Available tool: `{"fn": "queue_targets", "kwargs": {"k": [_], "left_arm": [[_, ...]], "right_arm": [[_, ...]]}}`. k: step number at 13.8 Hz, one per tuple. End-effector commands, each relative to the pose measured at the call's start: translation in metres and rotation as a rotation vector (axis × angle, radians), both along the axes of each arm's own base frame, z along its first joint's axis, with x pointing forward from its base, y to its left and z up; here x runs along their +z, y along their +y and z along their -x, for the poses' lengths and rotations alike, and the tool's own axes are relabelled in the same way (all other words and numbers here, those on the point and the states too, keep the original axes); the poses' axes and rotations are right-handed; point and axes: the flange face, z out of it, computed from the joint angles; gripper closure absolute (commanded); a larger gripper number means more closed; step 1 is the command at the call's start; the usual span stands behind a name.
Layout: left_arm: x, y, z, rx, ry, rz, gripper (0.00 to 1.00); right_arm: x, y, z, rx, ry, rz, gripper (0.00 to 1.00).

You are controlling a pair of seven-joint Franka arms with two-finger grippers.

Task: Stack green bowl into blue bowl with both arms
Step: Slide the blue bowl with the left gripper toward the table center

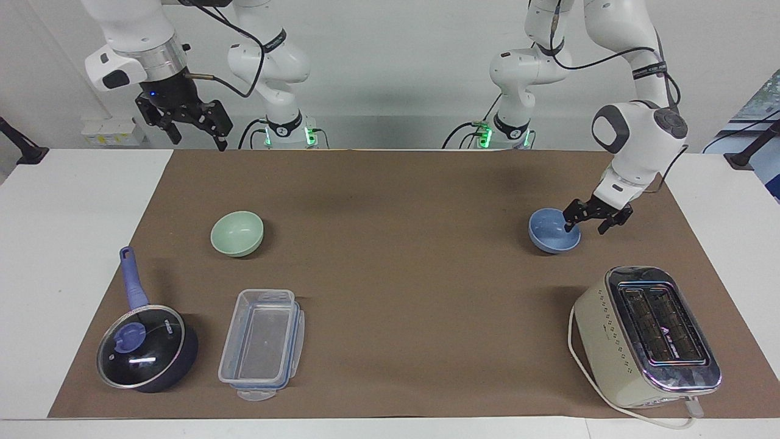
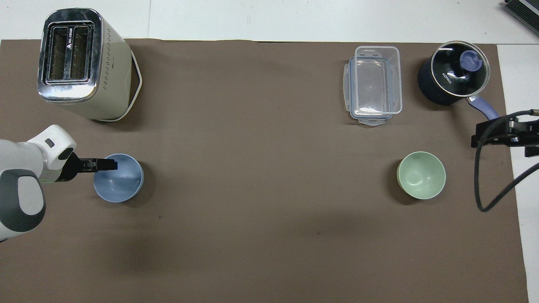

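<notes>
Now the left pincer (image 1: pixel 586 224) straddles the rim of the small powder-blue bowl (image 1: pixel 551 233) with its fingers spread, one inside and one outside. The pale mint-green bowl (image 1: pixel 237 233) sits well apart (toward the right arm's end of the brown surface (image 1: pixel 402 286)). The right pincer (image 1: pixel 194 131) waits raised and open.

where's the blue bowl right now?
The blue bowl sits on the brown mat toward the left arm's end, nearer the robots than the toaster, with the left gripper at its rim.

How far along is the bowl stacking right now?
Nothing is stacked yet. The left gripper is open at the rim of the blue bowl, one finger inside. The green bowl sits untouched. The right gripper waits open, raised.
</notes>
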Motion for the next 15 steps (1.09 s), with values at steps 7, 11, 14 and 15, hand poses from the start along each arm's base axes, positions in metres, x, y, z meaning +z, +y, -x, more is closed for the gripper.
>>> {"fn": "queue_targets", "kwargs": {"k": [7,11,14,15], "left_arm": [[-0.027,-0.007,0.020,0.004,0.007,0.003,1.00],[-0.014,-0.004,0.012,0.008,-0.009,0.007,1.00],[0.002,-0.006,0.009,0.002,-0.021,0.013,1.00],[0.005,-0.007,0.008,-0.001,-0.018,0.016,1.00]], "right_arm": [[-0.001,-0.004,0.001,-0.015,0.008,-0.016,0.00],[-0.001,-0.004,0.001,-0.015,0.007,-0.016,0.00],[-0.001,-0.004,0.001,-0.015,0.005,-0.016,0.00],[-0.001,-0.004,0.001,-0.015,0.007,-0.016,0.00]]}}
